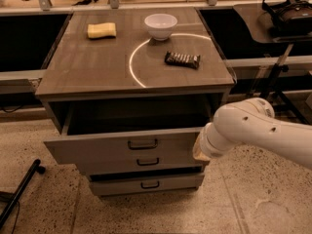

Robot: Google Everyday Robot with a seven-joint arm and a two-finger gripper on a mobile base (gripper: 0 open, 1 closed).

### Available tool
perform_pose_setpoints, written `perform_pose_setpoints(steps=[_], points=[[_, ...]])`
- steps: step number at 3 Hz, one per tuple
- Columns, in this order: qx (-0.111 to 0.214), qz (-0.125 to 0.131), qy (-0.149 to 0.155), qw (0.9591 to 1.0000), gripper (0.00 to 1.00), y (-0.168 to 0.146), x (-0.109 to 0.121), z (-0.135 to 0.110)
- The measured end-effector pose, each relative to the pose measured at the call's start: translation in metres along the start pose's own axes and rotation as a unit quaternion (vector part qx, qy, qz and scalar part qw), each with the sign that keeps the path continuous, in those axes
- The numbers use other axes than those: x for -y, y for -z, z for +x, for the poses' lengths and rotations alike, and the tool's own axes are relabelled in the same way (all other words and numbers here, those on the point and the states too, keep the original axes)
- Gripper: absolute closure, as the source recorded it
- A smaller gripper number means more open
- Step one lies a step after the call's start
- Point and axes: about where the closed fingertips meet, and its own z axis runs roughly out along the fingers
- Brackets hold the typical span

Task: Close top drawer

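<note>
Speckled floor [146,216]: a black pole [20,190] lay across its lower left corner.

Cabinet [134,67], grey-brown wood, three drawers. Bottom drawer [148,184] and middle drawer [112,165] each stood slightly out. The top drawer [97,147] was partly open, its front panel pulled forward of the frame and its dark inside showing; a small black handle [142,144] sat at its centre.

White arm [253,130]: entered from the right. The gripper [199,149] lay against the right end of the top drawer's front; its state, apart or together, could not be told.

Cabinet top: a dark snack bar [182,59] to the right, a white bowl [161,26] behind it, and a yellow sponge [102,30] at far left, all well apart.
</note>
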Motion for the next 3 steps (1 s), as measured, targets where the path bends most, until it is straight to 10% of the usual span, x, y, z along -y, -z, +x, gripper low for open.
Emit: perform_pose_setpoints(steps=[3], points=[[0.065,0.04,-0.011,0.997,1.0,-0.023,0.068,-0.01]])
